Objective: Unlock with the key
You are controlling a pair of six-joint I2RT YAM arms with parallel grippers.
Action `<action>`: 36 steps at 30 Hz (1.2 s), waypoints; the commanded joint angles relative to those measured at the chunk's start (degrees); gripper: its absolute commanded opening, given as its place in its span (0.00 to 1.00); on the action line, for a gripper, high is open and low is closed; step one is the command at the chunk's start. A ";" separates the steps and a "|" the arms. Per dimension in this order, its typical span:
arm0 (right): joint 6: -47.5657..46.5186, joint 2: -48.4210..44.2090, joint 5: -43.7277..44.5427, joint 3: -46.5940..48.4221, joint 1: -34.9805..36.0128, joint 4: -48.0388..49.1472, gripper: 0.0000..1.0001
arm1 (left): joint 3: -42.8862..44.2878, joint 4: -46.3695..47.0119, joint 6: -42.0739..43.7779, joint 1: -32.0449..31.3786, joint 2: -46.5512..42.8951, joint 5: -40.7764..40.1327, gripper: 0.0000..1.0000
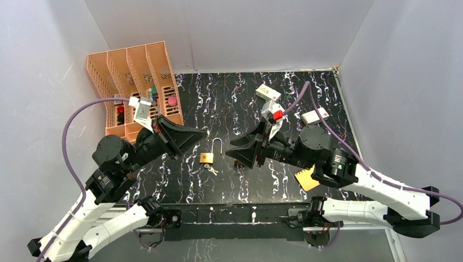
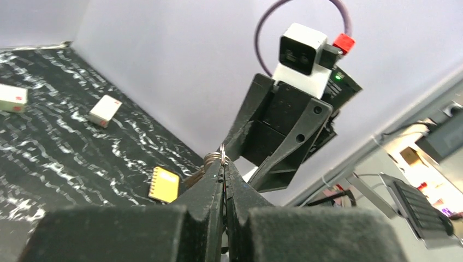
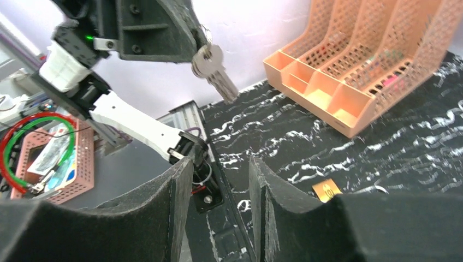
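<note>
Fingers of the left gripper are pressed together on the ring of the small silver key bunch, which hangs free from their tips, clear of the table. The right gripper faces those tips from the other side with its fingers apart and nothing between them. From its wrist view the keys hang above and beyond its fingertips, not touching them. A brass padlock lies on the black marbled mat, below the gap between the two sets of fingertips. Its steel shackle sticks out toward the far side. Just on the near side of the padlock lies a small silver item, too small to identify. Behind the left fingers, at the far left corner of the mat, stands an orange desk organizer. Behind the right fingers, partly under that arm, lies a yellow notepad. Two small white boxes sit on the far side of them.
</note>
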 commanded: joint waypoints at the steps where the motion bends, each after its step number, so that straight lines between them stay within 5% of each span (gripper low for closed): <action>1: -1.92 1.15 -6.79 5.08 0.18 9.39 0.51 | 2.57 8.95 -1.84 0.21 1.81 9.00 0.00; 22: -6.72 6.74 -8.17 10.68 0.20 11.68 0.55 | 2.76 11.44 -1.17 0.25 2.56 8.79 0.00; 29: -14.37 0.80 -10.21 12.49 0.21 2.17 0.58 | 0.03 21.33 2.12 0.22 0.38 21.90 0.00; 36: -12.51 4.71 -20.15 16.13 0.18 1.68 0.60 | 1.16 27.39 -0.80 0.22 3.30 30.21 0.00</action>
